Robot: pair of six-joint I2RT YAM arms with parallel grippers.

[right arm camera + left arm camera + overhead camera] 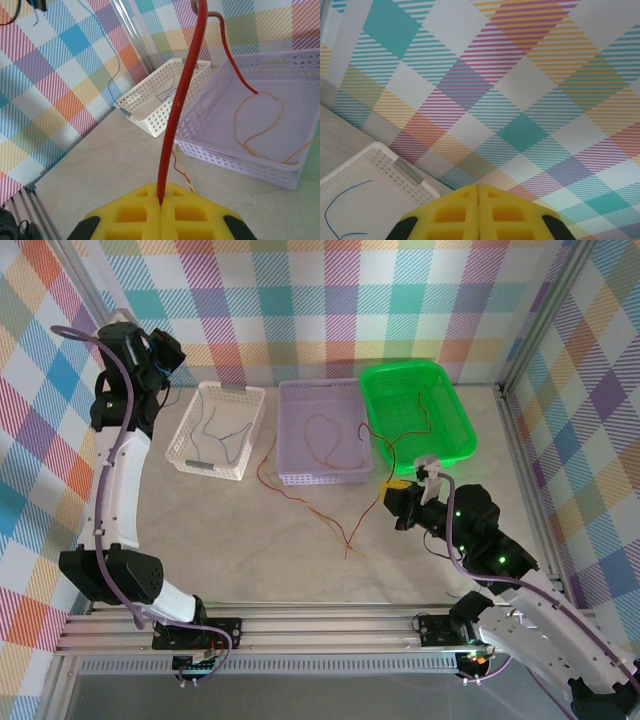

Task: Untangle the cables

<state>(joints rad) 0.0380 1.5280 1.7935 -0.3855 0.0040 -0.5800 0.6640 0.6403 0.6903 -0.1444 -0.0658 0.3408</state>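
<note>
Plaid-walled cell, pale table (300, 560).
- Far side, left to right: white basket (183, 432), lilac basket (320, 478), green basket (466, 435).
- Cables: blue cable (222, 433) in the white basket; orange cable (322, 440) in the lilac; loose red strands (318, 514) on the table near the lilac.
- Right gripper (160, 194): near the green basket, clenched on a red cable (172, 125).
- Left gripper (478, 192): far left, raised, clenched on the blue cable.

Three baskets (318, 478) abreast; cables (170, 145) in, before them
</note>
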